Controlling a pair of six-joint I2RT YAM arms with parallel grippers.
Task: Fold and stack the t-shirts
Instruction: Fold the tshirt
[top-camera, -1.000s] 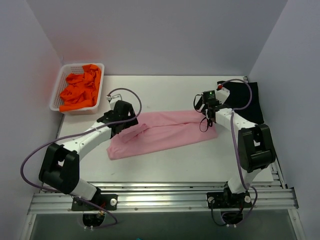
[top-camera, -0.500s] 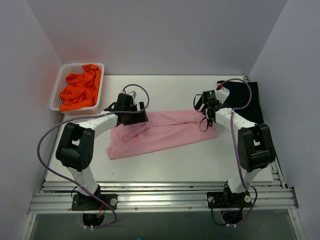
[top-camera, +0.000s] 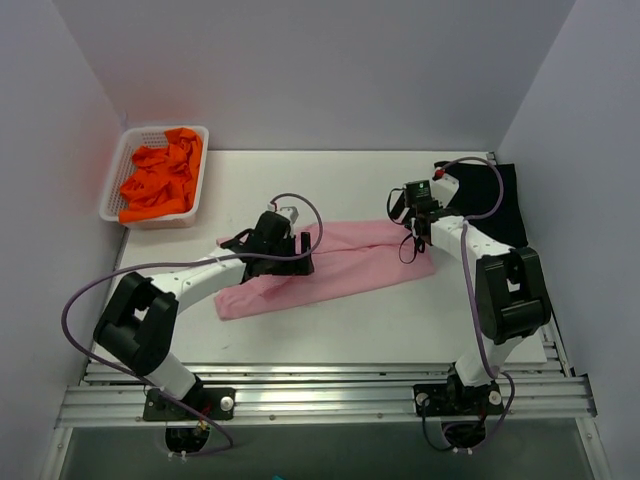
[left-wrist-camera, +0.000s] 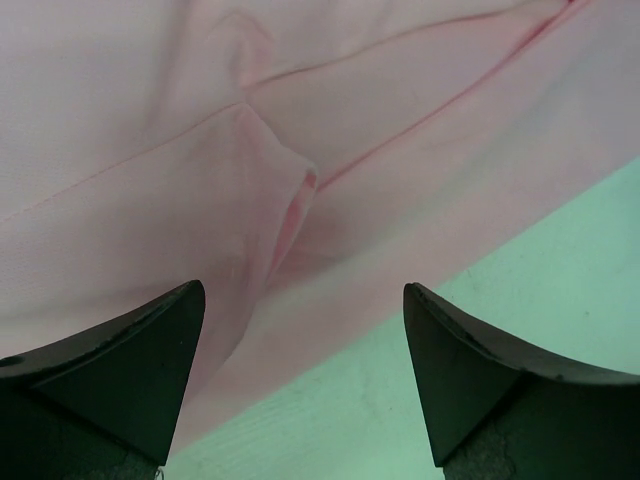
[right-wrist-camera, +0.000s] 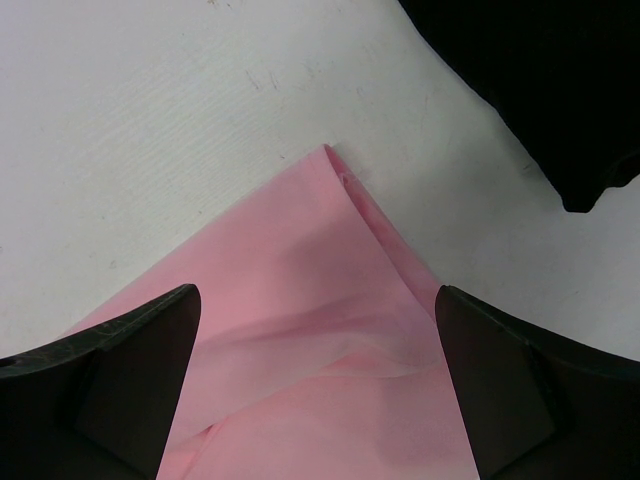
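Pink t-shirt (top-camera: 340, 262) lies long and flat on the bench (top-camera: 350, 180), with left claw (left-wrist-camera: 302, 290) and right claw (right-wrist-camera: 317, 290) open and empty over it, so each should pinch its edge low and evenly.

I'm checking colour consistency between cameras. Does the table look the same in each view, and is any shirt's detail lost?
Left wrist: table reads greenish, pink t-shirt pale. Right wrist: table white, black t-shirt a featureless dark mass. Top external: orange t-shirts stand out brightly in the basket.
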